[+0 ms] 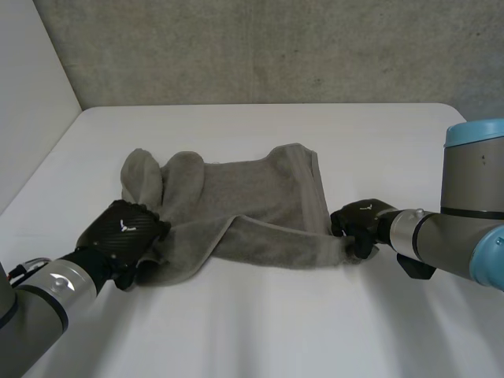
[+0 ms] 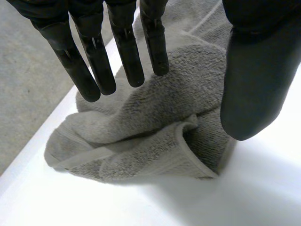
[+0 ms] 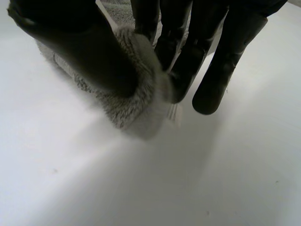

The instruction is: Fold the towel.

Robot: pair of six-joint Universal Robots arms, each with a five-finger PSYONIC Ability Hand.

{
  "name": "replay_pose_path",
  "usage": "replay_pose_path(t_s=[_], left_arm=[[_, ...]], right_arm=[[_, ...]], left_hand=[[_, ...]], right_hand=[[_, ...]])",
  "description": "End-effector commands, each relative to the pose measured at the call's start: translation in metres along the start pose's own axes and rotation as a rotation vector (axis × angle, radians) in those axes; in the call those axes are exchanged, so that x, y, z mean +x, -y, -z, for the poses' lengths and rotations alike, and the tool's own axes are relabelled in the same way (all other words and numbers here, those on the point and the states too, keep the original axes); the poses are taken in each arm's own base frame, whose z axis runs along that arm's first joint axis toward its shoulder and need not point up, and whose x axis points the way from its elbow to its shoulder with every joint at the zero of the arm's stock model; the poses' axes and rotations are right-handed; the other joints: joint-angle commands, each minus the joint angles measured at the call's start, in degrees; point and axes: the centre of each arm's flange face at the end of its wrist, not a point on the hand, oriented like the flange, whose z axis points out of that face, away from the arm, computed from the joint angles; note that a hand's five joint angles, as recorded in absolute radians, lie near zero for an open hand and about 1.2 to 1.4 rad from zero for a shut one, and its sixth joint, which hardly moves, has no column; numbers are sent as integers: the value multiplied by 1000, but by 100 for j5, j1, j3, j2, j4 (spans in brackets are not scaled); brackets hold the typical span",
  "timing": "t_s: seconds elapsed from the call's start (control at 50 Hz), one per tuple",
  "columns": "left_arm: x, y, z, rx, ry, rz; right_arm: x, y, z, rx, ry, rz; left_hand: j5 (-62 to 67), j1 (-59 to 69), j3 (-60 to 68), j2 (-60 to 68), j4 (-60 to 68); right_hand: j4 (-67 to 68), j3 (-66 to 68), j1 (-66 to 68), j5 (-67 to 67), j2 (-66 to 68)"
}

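A grey towel (image 1: 252, 205) lies crumpled and partly folded over itself in the middle of the white table (image 1: 276, 331). My left hand (image 1: 126, 230) rests at the towel's near left corner. In the left wrist view its fingers (image 2: 127, 52) are straight and spread above the bunched towel (image 2: 155, 122), with the thumb apart and nothing held. My right hand (image 1: 358, 222) is at the near right corner. In the right wrist view its thumb (image 3: 84, 42) and fingers pinch that corner of the towel (image 3: 136, 103) just above the table.
A grey concrete wall (image 1: 260, 47) runs behind the table's far edge. A white panel (image 1: 31, 102) stands along the left side. Bare white tabletop stretches in front of the towel and beyond it.
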Motion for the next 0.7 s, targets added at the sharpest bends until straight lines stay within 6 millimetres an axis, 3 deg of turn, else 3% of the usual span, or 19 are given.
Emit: replay_pose_path(t_s=[0.02, 0.22, 0.38, 0.52, 0.64, 0.7], left_arm=[[7, -6, -2, -24, -28, 12], [14, -9, -16, 33, -127, -29], [17, -28, -41, -25, -164, -91], [-17, -55, -67, -193, 18, -88], [-47, -60, -73, -212, 157, -79], [-49, -59, -72, -209, 171, -81]], right_arm=[[3, 1, -2, 17, -17, 5], [5, 6, 2, 50, -34, 17], [7, 10, 4, 66, -42, 23], [23, 19, 11, 109, -93, 19], [31, 25, 16, 136, -124, 26], [33, 27, 18, 142, -131, 26]], left_hand=[[-1341, -343, -325, -341, -365], [-1324, -327, -308, -324, -348], [-702, 296, 314, 298, 274], [-132, 865, 884, 868, 844], [257, 1254, 1272, 1256, 1232], [257, 1255, 1273, 1257, 1233]], right_hand=[[499, 491, 416, 445, 479], [499, 491, 416, 445, 479], [499, 491, 416, 445, 479], [499, 491, 416, 445, 479], [499, 491, 416, 445, 479], [499, 491, 416, 445, 479]])
